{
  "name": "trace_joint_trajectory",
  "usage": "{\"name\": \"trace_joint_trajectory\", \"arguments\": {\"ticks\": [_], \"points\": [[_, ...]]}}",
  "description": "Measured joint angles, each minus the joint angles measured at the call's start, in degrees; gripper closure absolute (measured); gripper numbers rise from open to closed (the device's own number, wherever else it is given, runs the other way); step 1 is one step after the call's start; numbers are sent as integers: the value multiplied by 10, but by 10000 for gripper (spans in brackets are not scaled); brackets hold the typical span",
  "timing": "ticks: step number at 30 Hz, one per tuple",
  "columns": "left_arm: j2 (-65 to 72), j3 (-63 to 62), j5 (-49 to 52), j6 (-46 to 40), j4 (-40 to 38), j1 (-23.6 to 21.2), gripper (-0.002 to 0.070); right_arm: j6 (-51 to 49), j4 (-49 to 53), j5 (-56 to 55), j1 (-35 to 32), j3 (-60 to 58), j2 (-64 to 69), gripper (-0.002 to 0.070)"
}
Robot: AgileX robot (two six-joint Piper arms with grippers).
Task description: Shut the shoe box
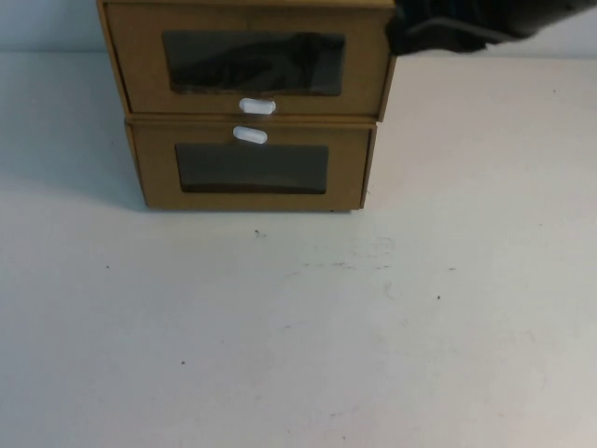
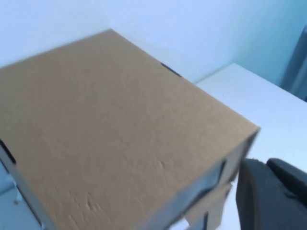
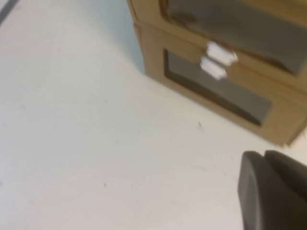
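- The worktop (image 1: 298, 327) in front of the shoe box (image 1: 140, 65) lies open; the right gripper (image 3: 273, 191) hangs over it.
- Under the shoe box, the lower box (image 1: 347, 168) blocks any way in from below.
- A dark arm part (image 1: 466, 26) crowds the shoe box's right upper corner.
- The left gripper (image 2: 273, 196) sits beside the shoe box's top corner.

A brown cardboard drawer-style box (image 1: 349, 170) stands on the white desk (image 1: 298, 336), at its far side. The front of this box has a dark rectangular window (image 1: 252, 168), and a small white oval pull tab (image 1: 250, 135) sits just above it. Small dark specks (image 1: 259, 233) lie on the desk near the box front. A pale blue wall (image 1: 47, 23) rises behind the box.
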State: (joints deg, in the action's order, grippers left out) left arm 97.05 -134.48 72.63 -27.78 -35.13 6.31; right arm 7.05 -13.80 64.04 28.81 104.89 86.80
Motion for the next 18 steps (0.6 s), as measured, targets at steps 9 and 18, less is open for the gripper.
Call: {"name": "trace_joint_trajectory", "arguments": {"ticks": [9,18], "points": [[-280,393,-160,-78,5,0,680,-56,28,-126,0,-397,-351,687],[-631,823,-406,-186,-101,0,680,-116,29,-176,0,-658,-670,687]]}}
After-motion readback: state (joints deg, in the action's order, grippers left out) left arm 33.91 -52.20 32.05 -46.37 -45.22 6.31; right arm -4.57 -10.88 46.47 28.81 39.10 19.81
